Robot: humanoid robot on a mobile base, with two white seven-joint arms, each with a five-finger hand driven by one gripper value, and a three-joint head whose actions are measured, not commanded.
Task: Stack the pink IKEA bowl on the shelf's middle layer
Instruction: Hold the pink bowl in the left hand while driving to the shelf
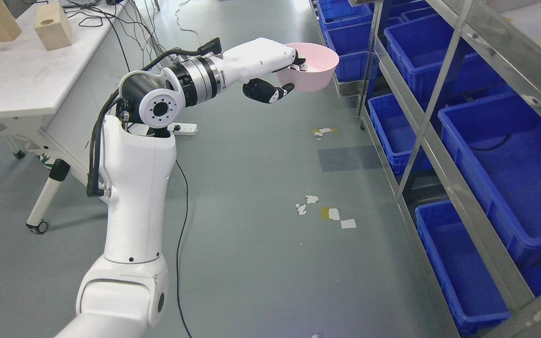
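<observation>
your left hand [285, 70] pinches the pink bowl [315, 65] by its near rim, carrying it level toward the shelf [444, 183] beyond the fingers.

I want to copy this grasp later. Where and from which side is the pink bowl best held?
By its near rim: the left robot hand comes from the bowl's left, fingers hooked inside, thumb under the wall. The thin, open rim suits a pinch, and the shelf side stays clear.

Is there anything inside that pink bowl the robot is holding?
The pink bowl looks empty apart from the left hand's fingers hooked over its rim; they hide a small patch of the inside.
</observation>
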